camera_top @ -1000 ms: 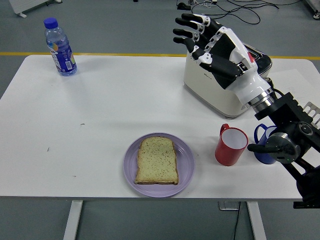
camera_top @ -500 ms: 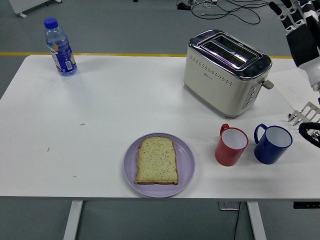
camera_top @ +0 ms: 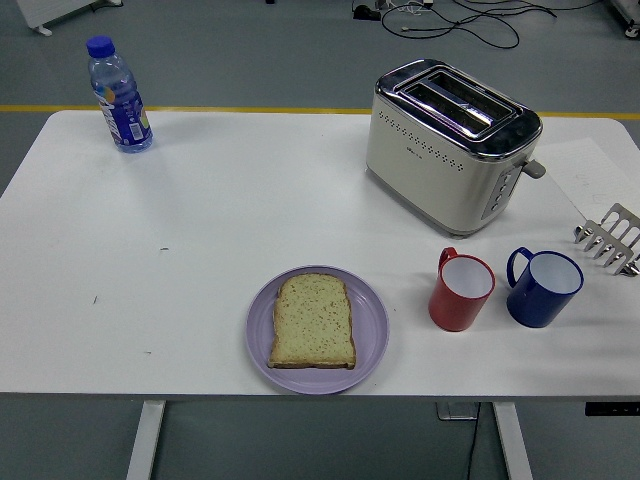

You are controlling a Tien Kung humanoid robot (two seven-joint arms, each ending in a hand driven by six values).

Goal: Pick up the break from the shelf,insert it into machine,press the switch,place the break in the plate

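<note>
A slice of bread (camera_top: 313,320) lies flat on the lilac plate (camera_top: 370,340) near the table's front edge. The cream and chrome toaster (camera_top: 450,145) stands at the back right with both slots empty and its side lever (camera_top: 535,168) up. A metal toast rack (camera_top: 612,238) sits at the right edge of the table. Neither of my hands shows in the head view.
A red mug (camera_top: 461,291) and a blue mug (camera_top: 543,287) stand side by side in front of the toaster. A water bottle (camera_top: 119,95) with a blue cap is at the back left. Cables lie on the floor beyond the table.
My right arm, which hovered over the toaster with its fingers spread, has pulled back to the right and left the view. Bread, plate and mugs have not moved.
</note>
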